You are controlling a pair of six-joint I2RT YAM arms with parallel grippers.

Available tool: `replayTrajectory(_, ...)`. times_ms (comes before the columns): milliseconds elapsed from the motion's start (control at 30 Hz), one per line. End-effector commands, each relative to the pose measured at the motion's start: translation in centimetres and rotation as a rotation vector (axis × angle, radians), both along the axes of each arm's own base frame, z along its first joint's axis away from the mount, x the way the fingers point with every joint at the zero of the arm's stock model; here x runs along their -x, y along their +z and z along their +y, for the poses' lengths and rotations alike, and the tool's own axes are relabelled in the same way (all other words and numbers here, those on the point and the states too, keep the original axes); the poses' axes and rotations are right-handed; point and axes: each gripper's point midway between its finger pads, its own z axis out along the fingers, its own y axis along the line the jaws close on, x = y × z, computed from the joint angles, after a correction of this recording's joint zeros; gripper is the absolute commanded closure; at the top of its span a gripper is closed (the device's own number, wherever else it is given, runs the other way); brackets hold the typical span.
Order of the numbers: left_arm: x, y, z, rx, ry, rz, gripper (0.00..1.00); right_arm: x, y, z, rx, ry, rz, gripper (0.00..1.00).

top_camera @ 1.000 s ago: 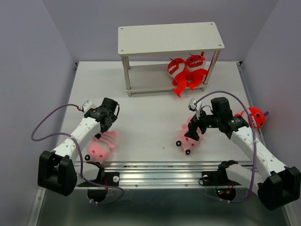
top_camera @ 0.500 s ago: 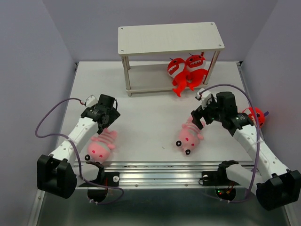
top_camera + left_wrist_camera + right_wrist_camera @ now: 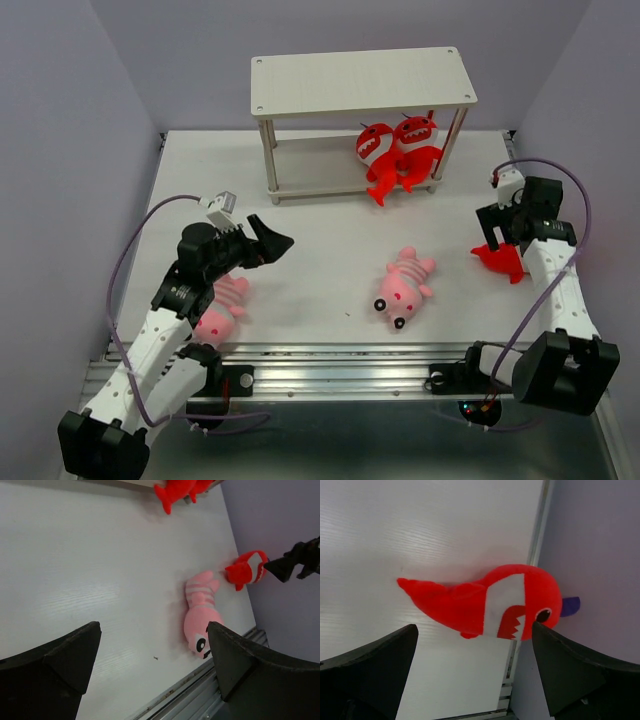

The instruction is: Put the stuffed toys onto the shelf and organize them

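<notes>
My left pincer [image 3: 268, 240] stands wide apart and holds nothing, raised over the white tabletop [image 3: 330, 230] and pointing toward its middle. A pink striped plush animal [image 3: 222, 312] lies beneath my left arm, partly hidden. A 2nd pink striped plush animal with black eyes [image 3: 403, 287] lies near the front centre. My right pincer [image 3: 498, 245] is also spread wide and empty. It hovers over a bright red plush monster with a white toothy grin [image 3: 485, 602], which lies on its side at the tabletop's right edge, seemingly untouched. The pale wooden 2-tier shelf [image 3: 360, 85] stands at the back. 2 more red plush monsters [image 3: 398, 148] lean together at the right of its lower board.
</notes>
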Motion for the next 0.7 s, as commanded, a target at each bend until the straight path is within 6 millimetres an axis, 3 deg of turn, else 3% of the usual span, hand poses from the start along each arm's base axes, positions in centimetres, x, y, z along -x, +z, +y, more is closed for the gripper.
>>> replayTrajectory(0,1.3,2.8,-3.1,0.069,-0.241,-0.170,0.01,1.0,0.0,-5.7,0.160,-0.062,0.070,0.00)
replayTrajectory(100,2.0,2.0,-3.7,0.082,-0.298,-0.145,0.01,0.4,-1.4,-8.7,0.198,-0.047,0.117,0.00)
replayTrajectory(233,2.6,2.0,-4.0,0.099,-0.312,-0.152,0.01,-1.1,-3.8,-9.8,0.187,-0.016,0.159,0.00)
replayTrajectory(400,3.3,1.8,-4.1,0.125,-0.318,-0.144,0.01,-2.1,-6.9,-11.2,0.152,-0.041,0.218,0.09)
replayTrajectory(500,3.7,1.7,-4.2,0.133,-0.320,-0.145,0.01,-2.1,-9.4,-11.3,0.117,-0.038,0.264,0.22)
replayTrajectory(567,3.9,1.6,-4.3,0.135,-0.328,-0.146,0.01,-2.0,-10.8,-11.0,0.092,-0.021,0.293,0.40)
replayTrajectory(600,4.0,1.7,-4.4,0.136,-0.332,-0.150,0.01,-1.8,-11.5,-10.6,0.076,-0.010,0.304,0.57)
replayTrajectory(667,4.0,1.5,-4.5,0.144,-0.327,-0.136,0.01,-1.7,-11.5,-10.3,0.066,0.001,0.298,0.73)
